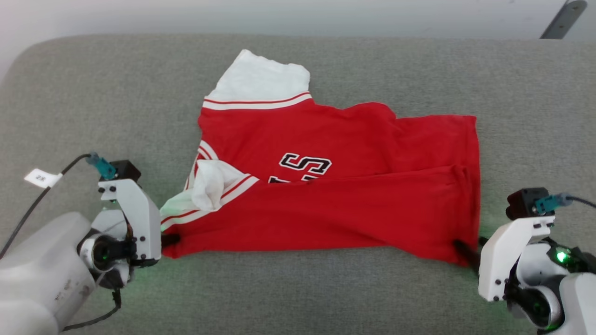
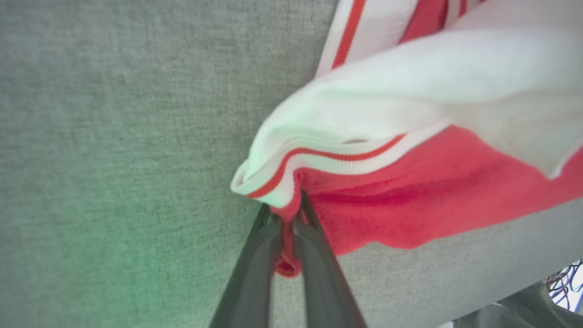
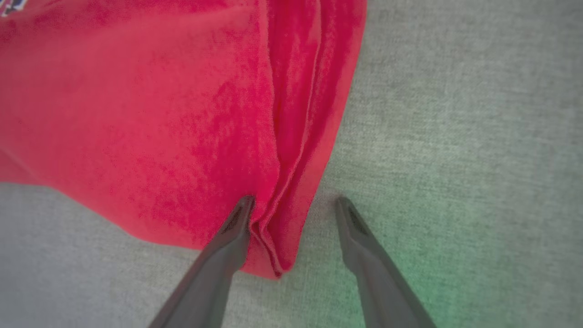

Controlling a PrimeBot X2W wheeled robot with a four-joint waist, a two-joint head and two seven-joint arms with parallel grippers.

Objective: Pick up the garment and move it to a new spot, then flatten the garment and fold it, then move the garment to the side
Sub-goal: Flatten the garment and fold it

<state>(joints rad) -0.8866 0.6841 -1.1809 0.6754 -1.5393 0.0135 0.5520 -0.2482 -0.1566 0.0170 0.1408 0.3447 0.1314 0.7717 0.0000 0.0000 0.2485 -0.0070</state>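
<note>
Head view: red jersey T-shirt (image 1: 326, 200) lying partly folded at centre of grey cushion (image 1: 93, 93). Left gripper (image 2: 288, 217) pinched tight on near-left corner. Right gripper (image 3: 294, 202) fingers apart, straddling near-right hem corner.

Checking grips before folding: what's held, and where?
Left gripper pinches the garment at its red corner by the striped sleeve trim; right gripper, open astride the hem corner, holds nothing.

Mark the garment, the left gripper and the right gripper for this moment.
garment (image 1: 326, 209), head view: on the folded-over red body panel.
left gripper (image 2: 286, 214), left wrist view: between the fingertips, shut on the garment's red corner.
right gripper (image 3: 296, 202), right wrist view: between the open fingertips, straddling the folded red edge.
</note>
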